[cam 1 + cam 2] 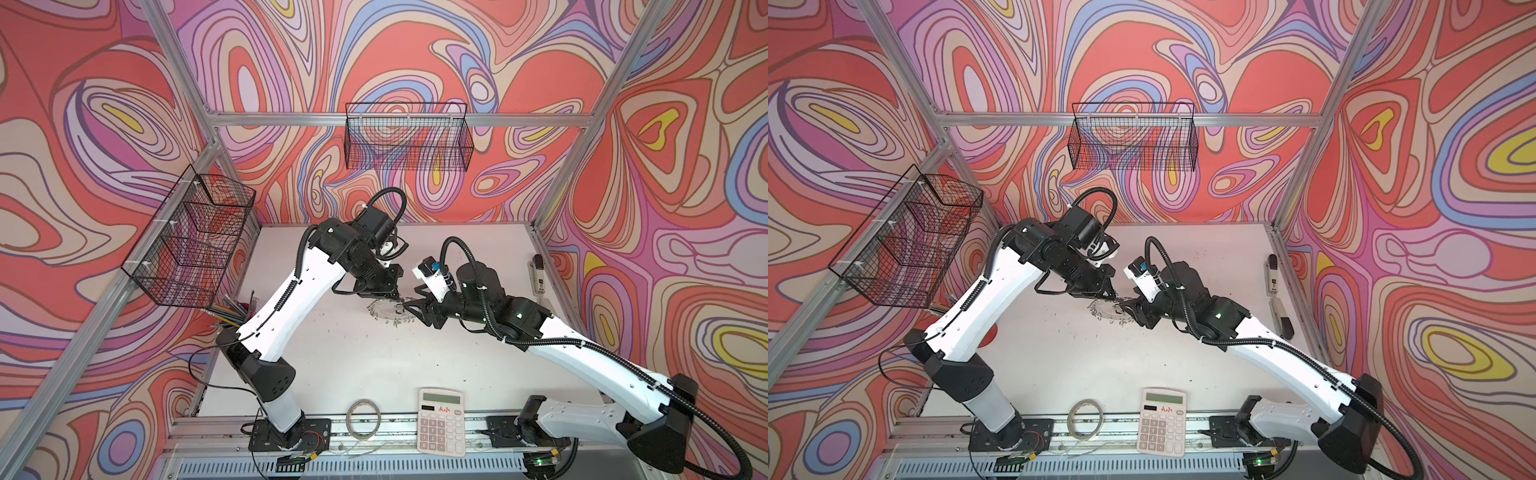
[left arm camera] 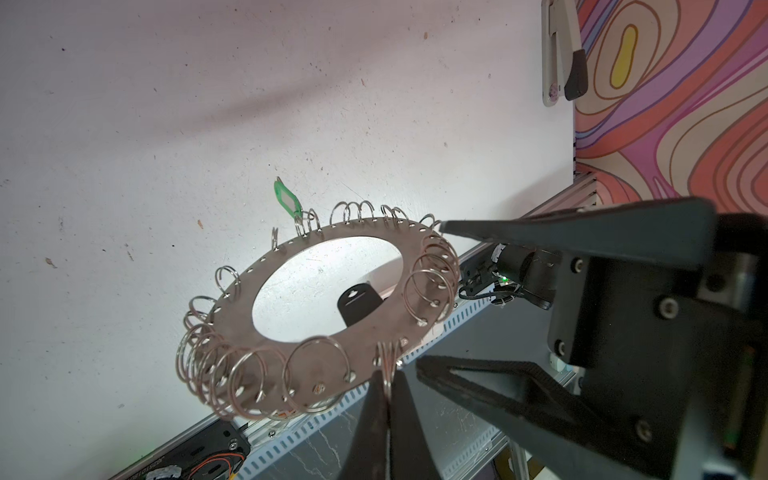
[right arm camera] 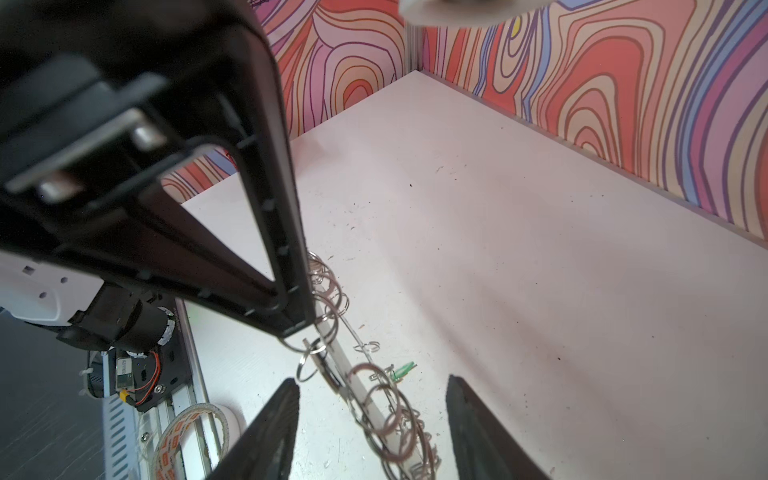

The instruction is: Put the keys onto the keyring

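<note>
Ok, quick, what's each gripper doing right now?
Left gripper: shut on a loop of the keyring.
Right gripper: open, holding nothing, straddling the keyring's edge.

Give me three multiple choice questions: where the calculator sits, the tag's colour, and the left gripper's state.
1. Where is the calculator? A at the table's front edge, beside the tape roll; B at the far corner; C on the floor.
2. What colour is the tag at the keyring's rim? A red; B green; C yellow.
3. The left gripper is: A open and empty; B shut on a keyring loop; C out of view.
Answers: A, both top views show it by the roll; B, green in the left wrist view; B, its jaws pinch a loop.
</note>
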You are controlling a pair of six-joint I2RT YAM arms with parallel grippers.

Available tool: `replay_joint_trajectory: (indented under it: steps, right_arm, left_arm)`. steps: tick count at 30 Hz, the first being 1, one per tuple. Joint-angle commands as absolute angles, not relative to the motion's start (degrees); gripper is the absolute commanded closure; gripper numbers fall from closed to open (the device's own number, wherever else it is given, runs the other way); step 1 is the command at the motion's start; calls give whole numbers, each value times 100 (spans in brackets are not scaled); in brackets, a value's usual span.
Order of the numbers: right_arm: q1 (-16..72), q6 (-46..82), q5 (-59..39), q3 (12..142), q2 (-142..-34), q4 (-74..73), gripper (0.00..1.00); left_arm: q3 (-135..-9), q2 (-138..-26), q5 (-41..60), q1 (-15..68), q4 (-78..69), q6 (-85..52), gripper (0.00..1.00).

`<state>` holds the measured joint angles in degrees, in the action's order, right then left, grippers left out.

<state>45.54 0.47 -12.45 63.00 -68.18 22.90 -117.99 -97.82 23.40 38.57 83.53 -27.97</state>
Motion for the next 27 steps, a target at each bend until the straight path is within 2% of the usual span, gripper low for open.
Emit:
replay_joint_trajectory:
  steps: [1,9,13,16,23,27]
  right_arm:
    - [4552,-2,-1607,6237,-6838,2030,41]
    - [4553,133,-1642,6013,-6936,1634,41]
    - [4552,106,-1057,6012,-7082,1749,47]
    - [4551,167,-665,5864,-6963,1607,56]
    - [4542,202,-638,5640,-6666,1369,70]
    - [4543,233,-844,5564,-6601,1244,89]
  left_arm:
    - [-11953,-9824,2549,3824,8528,-2695,100]
    - [-11944,-9869,2666,3824,8425,-2757,100]
    - [-11944,-9861,2677,3830,8440,-2750,100]
    - [-11936,-9875,2663,3828,8520,-2703,100]
    - [-11876,-9900,2679,3824,8561,-2637,100]
    - [-11865,-9927,2697,3828,8552,-2624,100]
